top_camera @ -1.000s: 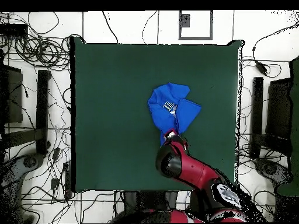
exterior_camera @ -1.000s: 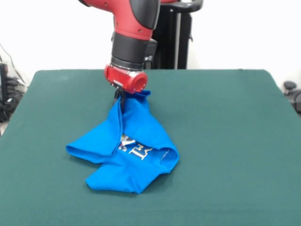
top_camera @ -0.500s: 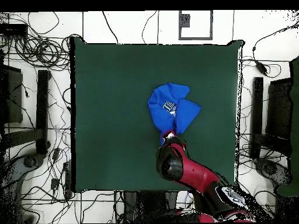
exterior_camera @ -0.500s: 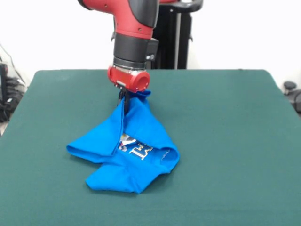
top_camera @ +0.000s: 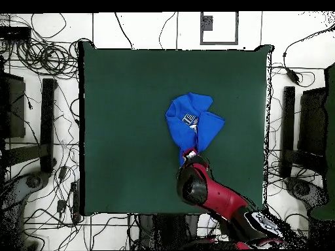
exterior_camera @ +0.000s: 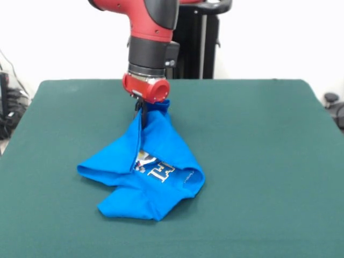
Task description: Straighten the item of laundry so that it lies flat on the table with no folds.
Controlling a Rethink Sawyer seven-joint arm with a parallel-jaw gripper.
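Note:
The item of laundry (exterior_camera: 156,161) is a bright blue T-shirt, crumpled and folded over itself near the middle of the green table (exterior_camera: 258,161). Only part of its white lettering shows. One corner is pulled up off the table into a peak at the far side. My gripper (exterior_camera: 141,110) is shut on that raised corner, with the red wrist right above it. In the overhead view the item of laundry (top_camera: 195,124) stretches toward my gripper (top_camera: 188,154), whose tips are mostly hidden under the arm.
Bare green table (top_camera: 124,111) surrounds the shirt on every side. Cables and black stands (top_camera: 47,124) lie on the floor beyond the table edges. The black pedestal (exterior_camera: 201,37) rises behind the far edge.
The gripper has stayed almost in place, still holding the shirt corner. The cloth peak is stretched a bit more; the rest of the shirt barely moved.

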